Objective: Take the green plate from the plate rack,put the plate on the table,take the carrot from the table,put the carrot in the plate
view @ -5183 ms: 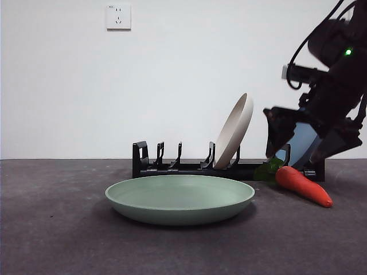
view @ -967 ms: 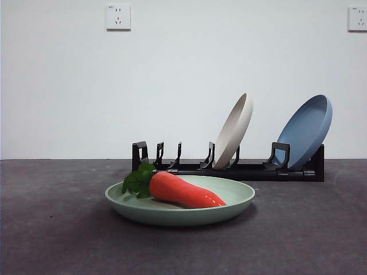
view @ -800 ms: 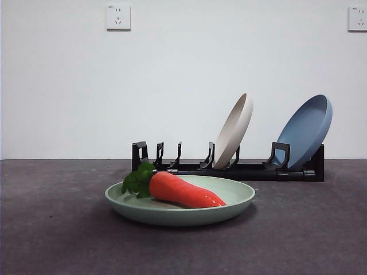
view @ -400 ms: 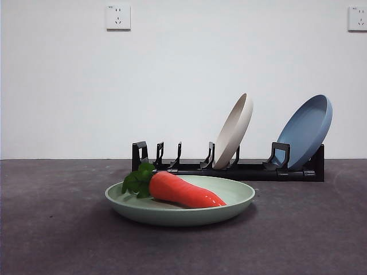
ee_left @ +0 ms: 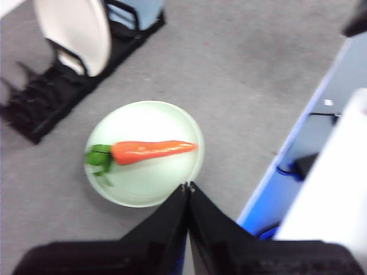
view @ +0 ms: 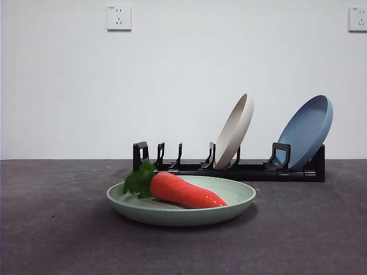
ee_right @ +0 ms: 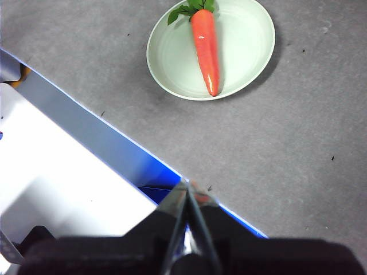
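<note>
Now the carrot [view: 182, 191] lies lengthwise across the green plate [view: 180, 212].

The shiny orange-red plastic carrot [view: 186, 191] has dark green leaves. The round matte plate [view: 229, 207] is pale mint green. The flat table [view: 57, 229] is speckled dark grey.
</note>
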